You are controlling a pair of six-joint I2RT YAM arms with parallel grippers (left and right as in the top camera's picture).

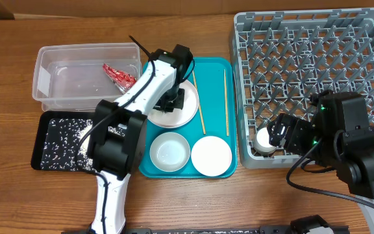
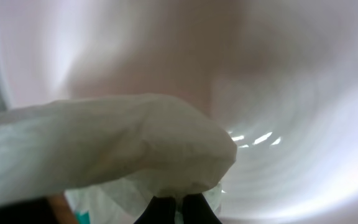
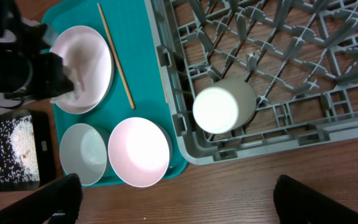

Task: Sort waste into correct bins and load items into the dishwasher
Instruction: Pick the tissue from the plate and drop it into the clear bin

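My left gripper (image 1: 173, 99) is down on the round plate (image 1: 186, 112) on the teal tray and is shut on the crumpled white napkin (image 2: 104, 149), which covers the lower left of the left wrist view with its fingertips (image 2: 179, 210) pinching it. The red wrapper (image 1: 118, 74) lies in the clear tub (image 1: 50, 62). Rice (image 1: 76, 135) lies in the black tray (image 1: 42, 123). Two bowls (image 1: 170, 151) (image 1: 211, 156) and two chopsticks (image 1: 198, 104) (image 1: 226, 103) lie on the teal tray. The white cup (image 3: 219, 107) stands in the near corner of the grey rack (image 1: 317, 39). My right gripper (image 3: 179, 196) is open and empty, high above the rack near the cup.
The teal tray (image 1: 216, 65) sits between the bins and the rack. The left arm's base (image 1: 112, 188) stands at the front of the table beside the black tray. The right arm's body (image 1: 356, 149) overhangs the rack's front right.
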